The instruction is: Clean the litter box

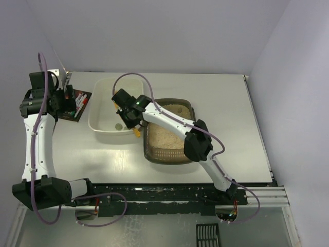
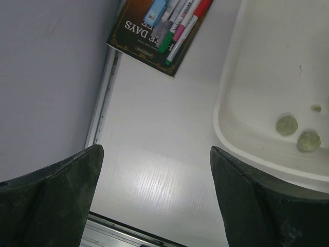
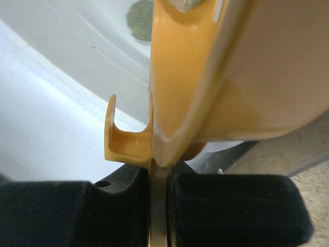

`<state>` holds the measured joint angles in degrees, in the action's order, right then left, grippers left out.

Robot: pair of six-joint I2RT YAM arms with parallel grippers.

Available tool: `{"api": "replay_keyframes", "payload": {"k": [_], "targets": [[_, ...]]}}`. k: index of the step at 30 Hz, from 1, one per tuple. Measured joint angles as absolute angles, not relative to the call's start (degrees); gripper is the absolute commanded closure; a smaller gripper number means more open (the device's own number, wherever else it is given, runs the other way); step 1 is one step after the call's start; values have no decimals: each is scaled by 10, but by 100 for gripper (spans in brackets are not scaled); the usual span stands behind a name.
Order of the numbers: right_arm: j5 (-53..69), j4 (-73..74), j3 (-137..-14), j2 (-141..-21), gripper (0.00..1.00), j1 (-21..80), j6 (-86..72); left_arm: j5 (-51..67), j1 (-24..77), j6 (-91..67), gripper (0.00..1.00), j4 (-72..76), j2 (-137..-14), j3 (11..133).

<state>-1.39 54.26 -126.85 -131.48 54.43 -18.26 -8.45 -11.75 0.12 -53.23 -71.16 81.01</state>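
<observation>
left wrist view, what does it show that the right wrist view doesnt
Only the left wrist view: a book with marker pens lying on it, and the left gripper open over the table. Only the right wrist view: the right gripper shut on the orange scoop, with a corner of the litter box beside it. Both: the white tub with grey-green clumps on its floor. The left wrist view shows two round ones, the right wrist view one.
</observation>
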Motion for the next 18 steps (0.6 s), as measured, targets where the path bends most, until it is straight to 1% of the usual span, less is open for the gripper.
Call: {"api": "replay_keyframes", "payload": {"k": [2, 7, 14, 18], "targets": [[-69, 567, -1291, -1328, 100, 558, -172, -95, -118, 0, 4, -532, -711, 818], [-164, 599, -1299, -1331, 100, 567, -158, -113, -119, 0, 4, -532, -699, 822], [-253, 616, -1303, -1334, 100, 572, -142, -121, -119, 0, 4, -532, -690, 830], [-279, 615, -1302, -1336, 100, 579, -132, -124, -119, 0, 5, -532, -689, 830]]}}
